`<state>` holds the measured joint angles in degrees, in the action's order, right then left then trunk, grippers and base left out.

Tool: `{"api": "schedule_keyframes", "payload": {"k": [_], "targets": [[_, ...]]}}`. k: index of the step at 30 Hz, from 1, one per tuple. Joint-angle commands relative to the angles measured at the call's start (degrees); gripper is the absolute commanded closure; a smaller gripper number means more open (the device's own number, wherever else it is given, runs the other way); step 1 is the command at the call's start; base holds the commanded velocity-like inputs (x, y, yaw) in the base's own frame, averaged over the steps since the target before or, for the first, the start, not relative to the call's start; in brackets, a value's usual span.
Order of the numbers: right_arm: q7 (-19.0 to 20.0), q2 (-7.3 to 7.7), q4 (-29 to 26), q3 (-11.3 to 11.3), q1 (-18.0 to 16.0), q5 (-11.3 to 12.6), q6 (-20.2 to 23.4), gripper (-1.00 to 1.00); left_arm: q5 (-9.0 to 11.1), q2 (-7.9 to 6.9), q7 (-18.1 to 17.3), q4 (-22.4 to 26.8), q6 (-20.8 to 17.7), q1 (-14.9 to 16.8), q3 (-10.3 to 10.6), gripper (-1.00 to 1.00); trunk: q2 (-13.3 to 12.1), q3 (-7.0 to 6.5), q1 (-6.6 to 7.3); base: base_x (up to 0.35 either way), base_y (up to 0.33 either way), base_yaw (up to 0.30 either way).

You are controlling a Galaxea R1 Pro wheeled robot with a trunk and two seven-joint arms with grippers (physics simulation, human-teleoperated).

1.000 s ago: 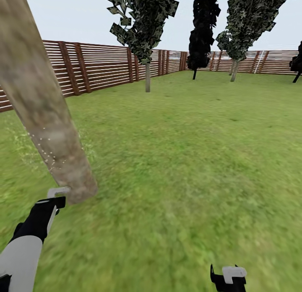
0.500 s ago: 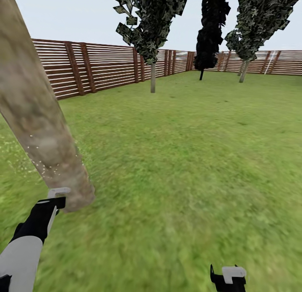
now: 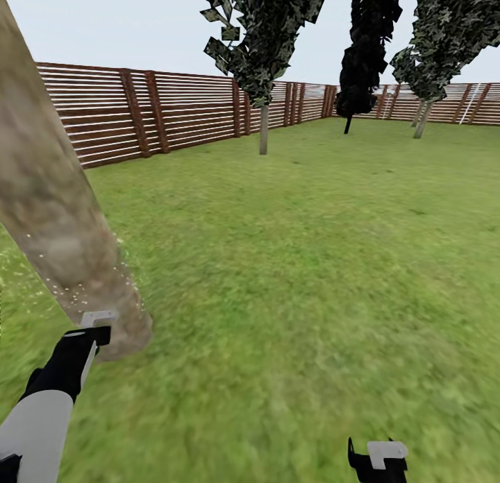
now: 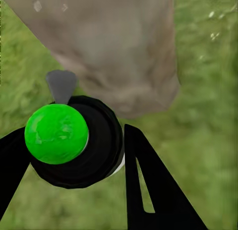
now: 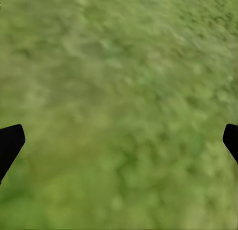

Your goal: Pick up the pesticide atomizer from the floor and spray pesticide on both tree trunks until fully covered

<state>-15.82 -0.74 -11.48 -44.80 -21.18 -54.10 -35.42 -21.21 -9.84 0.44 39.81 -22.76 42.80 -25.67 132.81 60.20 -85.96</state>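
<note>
A thick mottled grey-brown tree trunk (image 3: 55, 219) leans across the left of the head view, with pale spray specks scattered around its lower part. My left gripper (image 3: 87, 339) is just in front of the trunk's flared base, shut on the pesticide atomizer (image 4: 74, 143). In the left wrist view the atomizer is a dark round body with a grey nozzle pointing at the trunk (image 4: 114, 46), and its top dot shows green. The light-grey piece at the base is part of my left gripper. My right gripper (image 3: 378, 461) hangs low over grass, its fingertips (image 5: 10, 143) far apart and empty.
Grass lawn (image 3: 312, 261) stretches ahead to a brown slatted fence (image 3: 173, 112). A further tree with a thin grey trunk (image 3: 264, 130) stands near the fence. A dark tree (image 3: 361, 60) and another leafy tree (image 3: 434, 53) stand at the back right.
The fence and far trees have shifted right, so the camera has turned left. Both arms keep their places in the view. Spray specks still float around the trunk's lower part.
</note>
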Motion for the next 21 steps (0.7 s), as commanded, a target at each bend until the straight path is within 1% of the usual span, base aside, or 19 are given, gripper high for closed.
{"api": "schedule_keyframes", "payload": {"k": [1, 6, 7, 9, 13, 21], "targets": [[0.0, 0.0, 0.0, 0.0, 0.0, 0.0, 0.0, -1.0, 0.0, 0.0, 0.0, 0.0, 0.0, 0.0, 0.0, 1.0, 0.0, 0.0, 0.0, 0.24, -0.17, 0.228], [0.0, 0.03, 0.0, 0.0, 0.0, 0.0, 0.0, -1.0, -0.1, 0.0, 0.0, 0.0, -0.1, 0.0, 0.0, 1.0, 0.0, 0.0, 0.0, 0.24, -0.17, 0.268], [0.0, -0.02, 0.0, 0.0, 0.0, 0.0, 0.0, -1.0, -0.9, 0.0, 0.0, 0.0, -0.1, 0.0, 0.0, 1.0, 0.0, 0.0, 0.0, 0.24, -0.17, 0.276], [0.1, -0.01, 0.0, 0.0, 0.0, 0.0, 0.0, -1.0, -1.6, 0.0, 0.0, 0.0, -0.1, 0.0, 0.0, 1.0, 0.0, 0.0, 0.0, 0.24, -0.17, 0.276], [0.1, 0.01, 0.1, 0.1, 0.0, 0.0, 0.0, -1.0, -1.9, 0.0, 0.0, 0.0, -0.1, 0.0, 0.0, 1.0, 0.0, 0.0, 0.0, 0.204, -0.204, 0.265], [0.1, 0.0, 0.0, 0.0, 0.0, 0.0, 0.0, -1.0, -1.8, 0.0, 0.0, 0.0, 0.0, 0.0, 0.0, 1.0, 0.0, 0.0, 0.0, 0.027, -0.266, 0.037]]}}
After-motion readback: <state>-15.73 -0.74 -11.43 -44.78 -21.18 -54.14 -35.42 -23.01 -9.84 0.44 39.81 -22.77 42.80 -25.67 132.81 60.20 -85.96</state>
